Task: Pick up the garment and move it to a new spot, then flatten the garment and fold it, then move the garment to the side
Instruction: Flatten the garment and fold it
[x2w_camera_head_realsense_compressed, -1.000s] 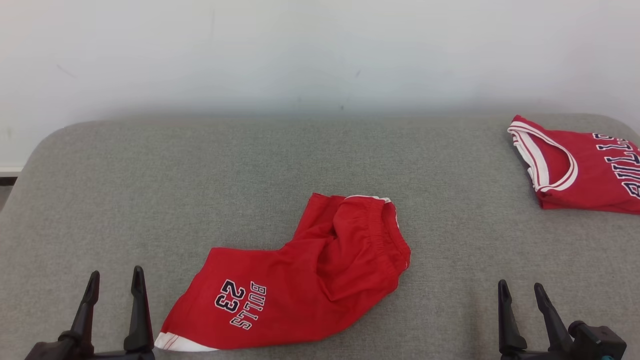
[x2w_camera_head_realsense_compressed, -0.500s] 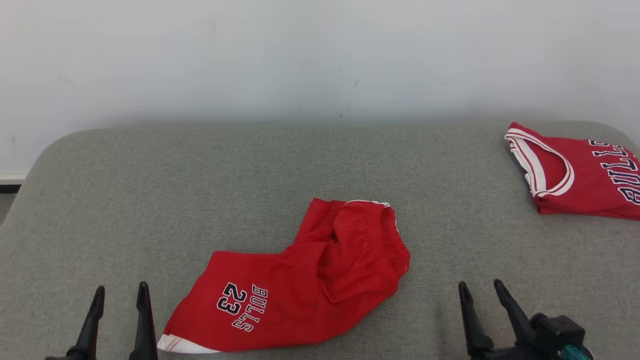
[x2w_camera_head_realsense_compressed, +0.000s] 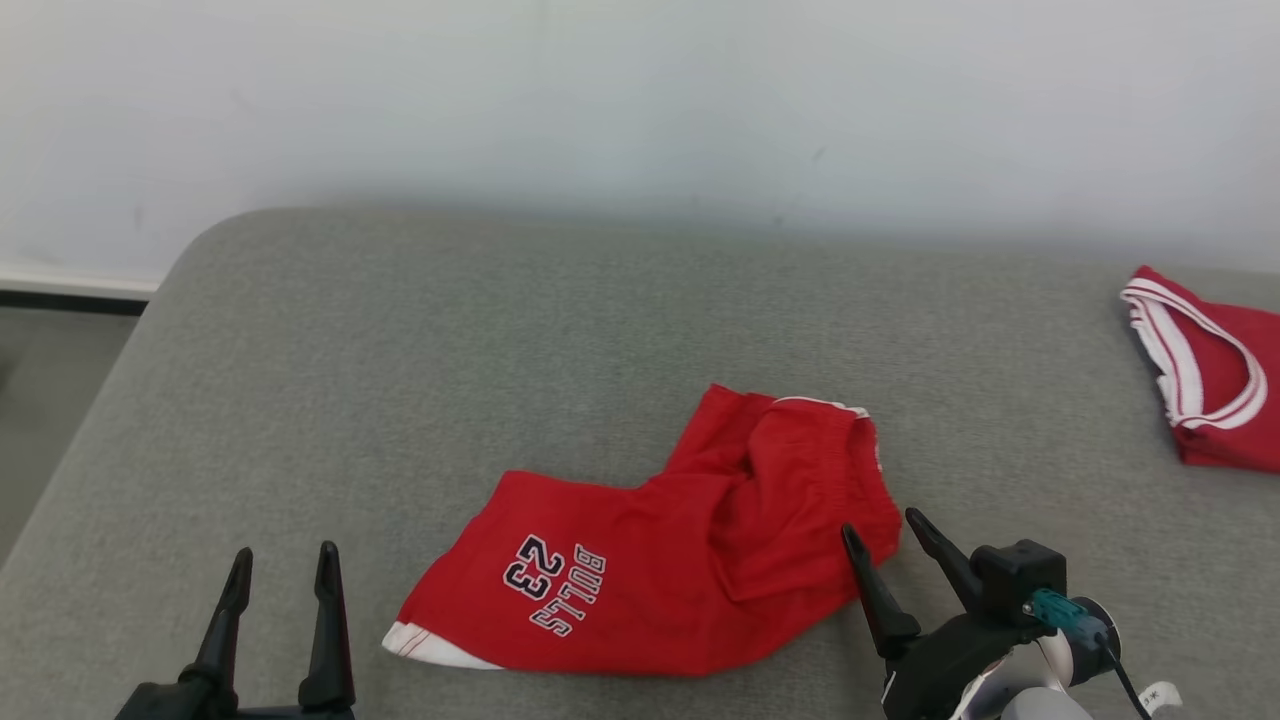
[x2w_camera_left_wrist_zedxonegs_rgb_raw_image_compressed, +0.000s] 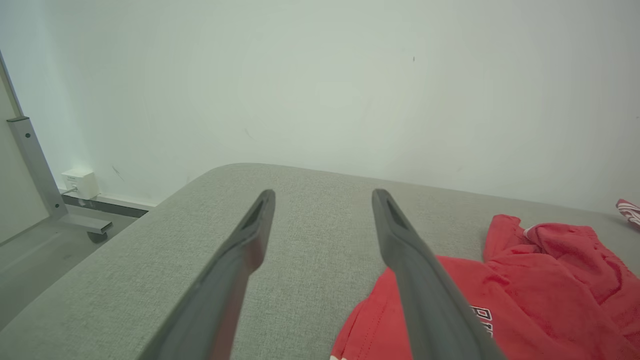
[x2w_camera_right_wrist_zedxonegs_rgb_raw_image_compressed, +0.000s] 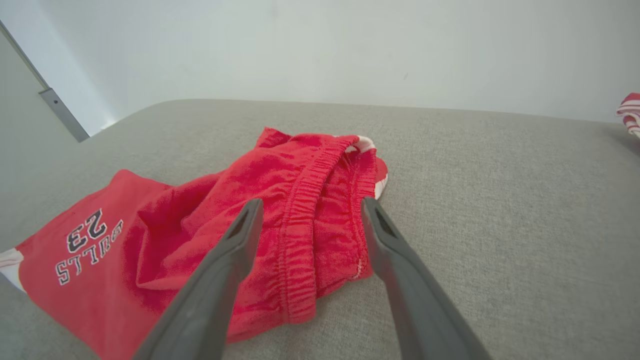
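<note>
The red shorts (x2w_camera_head_realsense_compressed: 680, 570) lie on a big grey cushion (x2w_camera_head_realsense_compressed: 400, 350), near its front edge and a bit to the right of the middle. The cushion is covered in rough woven cloth and has a round, soft corner at the back left. The shorts are made of thin, soft cloth and they are not flat. The top part is bunched and folded over itself, with bumps and deep creases. The stretchy waistband (x2w_camera_right_wrist_zedxonegs_rgb_raw_image_compressed: 305, 200) is crinkly with lines of stitching, and it sits at the right end. The leg end points to the left and lies smoother. It has dark and white letters and the number 23 (x2w_camera_head_realsense_compressed: 535, 565) on it, and a white band (x2w_camera_head_realsense_compressed: 430, 645) along the hem. The right gripper (x2w_camera_head_realsense_compressed: 881, 522) is at the waistband end with its two long dark fingers spread wide, and in the right wrist view the waistband shows between them. It holds nothing, and I cannot tell if the tips touch the cloth. The left gripper (x2w_camera_head_realsense_compressed: 285, 550) is over bare grey cloth, just left of the leg end. Its fingers are spread wide too, with nothing between them. Far off at the right back of the cushion lies a folded red top (x2w_camera_head_realsense_compressed: 1215, 400) with white stripes round its edge. Behind the cushion is a plain pale wall (x2w_camera_head_realsense_compressed: 640, 100).
</note>
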